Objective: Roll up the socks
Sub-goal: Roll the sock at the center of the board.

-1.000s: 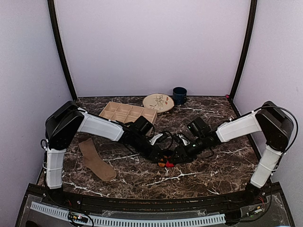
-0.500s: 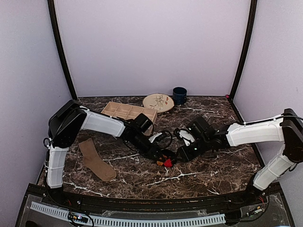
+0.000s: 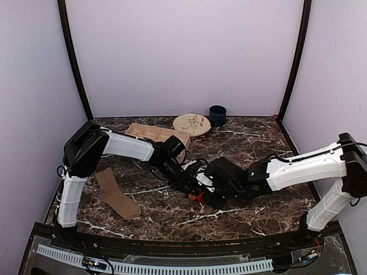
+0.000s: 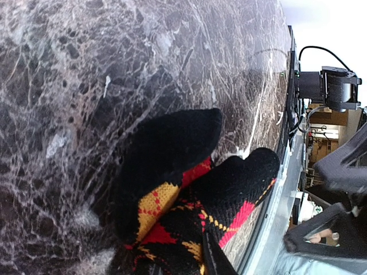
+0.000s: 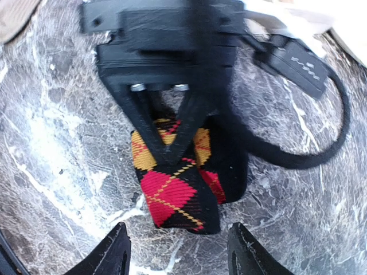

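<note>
— Where does the top camera look from?
— High behind the near edge, down over the whole counter (image 3: 252, 143).
— And the wrist cameras?
— Low and very close; all three views share the patterned sock (image 4: 172, 212).

Flat and stretched slantwise near the left front: plain tan sock (image 3: 117, 195). Well apart, near the middle: argyle sock (image 5: 178, 192), black with red and orange-yellow diamonds, folded over into a thick bundle, two rounded black ends showing.

Even diffuse light, soft shadows, wrist views edge-warped, left wrist view's corner blown out, argyle sock (image 5: 175, 192) in focus.
</note>
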You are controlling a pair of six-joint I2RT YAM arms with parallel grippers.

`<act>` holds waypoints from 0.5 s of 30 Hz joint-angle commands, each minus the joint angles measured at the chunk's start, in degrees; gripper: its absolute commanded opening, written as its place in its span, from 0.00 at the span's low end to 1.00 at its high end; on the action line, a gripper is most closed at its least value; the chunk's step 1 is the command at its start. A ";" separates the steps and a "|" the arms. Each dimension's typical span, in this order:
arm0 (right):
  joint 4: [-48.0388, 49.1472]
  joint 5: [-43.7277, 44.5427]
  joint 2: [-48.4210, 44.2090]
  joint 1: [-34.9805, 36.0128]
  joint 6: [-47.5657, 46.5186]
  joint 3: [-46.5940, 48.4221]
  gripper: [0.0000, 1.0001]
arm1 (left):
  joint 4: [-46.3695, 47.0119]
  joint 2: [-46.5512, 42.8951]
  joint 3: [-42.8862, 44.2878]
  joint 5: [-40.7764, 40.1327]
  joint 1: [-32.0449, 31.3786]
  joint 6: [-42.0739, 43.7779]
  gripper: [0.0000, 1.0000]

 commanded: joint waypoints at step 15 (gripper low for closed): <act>2.17 3.71 10.46 2.17 -8.90 4.09 0.59 | -14.17 6.97 3.23 0.23 1.29 5.06 0.23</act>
